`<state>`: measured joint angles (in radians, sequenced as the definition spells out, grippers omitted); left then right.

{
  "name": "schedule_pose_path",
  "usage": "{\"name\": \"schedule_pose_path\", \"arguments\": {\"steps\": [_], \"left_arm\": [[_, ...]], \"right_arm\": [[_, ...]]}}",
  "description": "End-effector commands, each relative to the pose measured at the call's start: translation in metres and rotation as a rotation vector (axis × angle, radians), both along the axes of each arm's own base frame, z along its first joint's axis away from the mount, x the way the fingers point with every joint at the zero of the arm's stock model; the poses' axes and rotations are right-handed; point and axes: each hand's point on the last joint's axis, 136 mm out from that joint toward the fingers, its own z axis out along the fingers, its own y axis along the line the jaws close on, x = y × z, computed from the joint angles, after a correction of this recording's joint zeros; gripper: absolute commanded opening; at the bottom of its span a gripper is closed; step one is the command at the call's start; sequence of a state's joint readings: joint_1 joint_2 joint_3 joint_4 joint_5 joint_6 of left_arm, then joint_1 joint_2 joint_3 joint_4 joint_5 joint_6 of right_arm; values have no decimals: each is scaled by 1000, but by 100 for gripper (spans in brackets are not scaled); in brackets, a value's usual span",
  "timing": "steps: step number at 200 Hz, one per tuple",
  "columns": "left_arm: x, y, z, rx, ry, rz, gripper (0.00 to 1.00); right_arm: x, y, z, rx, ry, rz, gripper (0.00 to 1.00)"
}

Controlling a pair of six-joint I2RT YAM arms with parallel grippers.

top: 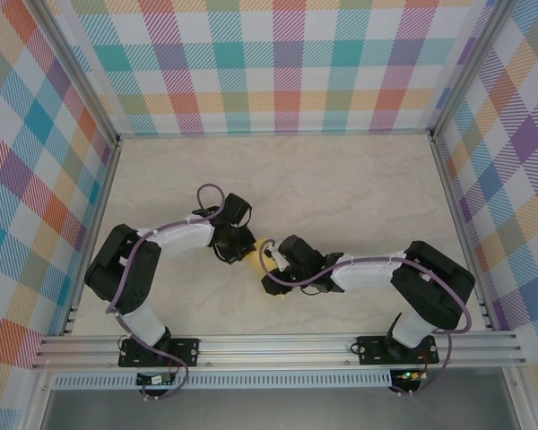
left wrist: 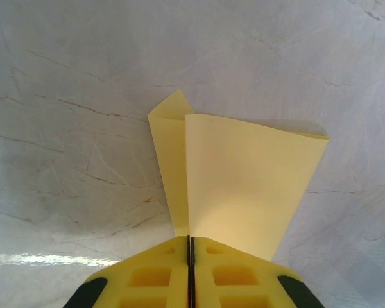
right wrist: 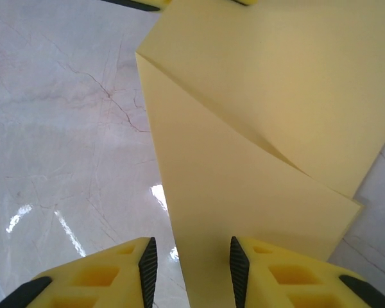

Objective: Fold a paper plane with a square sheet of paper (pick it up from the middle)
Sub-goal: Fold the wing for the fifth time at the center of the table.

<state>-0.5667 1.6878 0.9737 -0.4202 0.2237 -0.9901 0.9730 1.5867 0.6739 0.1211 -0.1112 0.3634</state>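
High overhead, wrist close-ups (shared paper [left wrist: 244,186])

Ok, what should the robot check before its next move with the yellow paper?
1. Left hand pinching the yellow paper: ok, shut on its narrow end.
2. Right hand not squeezing: ok, its fingers are open and the paper passes between them.
3. Crease in the paper: ok, a fold line shows.
4. Hands not bumping: ok, they are close but apart.
5. Paper lifted off the table: cannot tell.
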Motion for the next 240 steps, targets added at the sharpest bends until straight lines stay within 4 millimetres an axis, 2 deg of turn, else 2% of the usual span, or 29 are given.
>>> {"name": "schedule_pose_path", "arguments": {"steps": [1,25,33,68,141,200,240], "left_arm": [[0,2,1,3,26,2,8],[1,1,1,-3,30,4,8],[1,1,2,-5,29,4,8],[2,-1,2,-13,30,6,8],[2,-1,4,-17,28,5,8],[2,-1,5,-14,24,5,7],[2,0,6,-14,23,5,7]], "right_arm": [[12,4,13,-52,-108,11,39],[9,9,14,-91,-167,38,40],[10,7,13,-113,-190,36,43],[13,5,7,-224,-280,38,43],[4,13,-7,-299,-326,74,43],[5,4,-11,-309,-331,37,30],[6,3,-14,-314,-326,19,27]]}}
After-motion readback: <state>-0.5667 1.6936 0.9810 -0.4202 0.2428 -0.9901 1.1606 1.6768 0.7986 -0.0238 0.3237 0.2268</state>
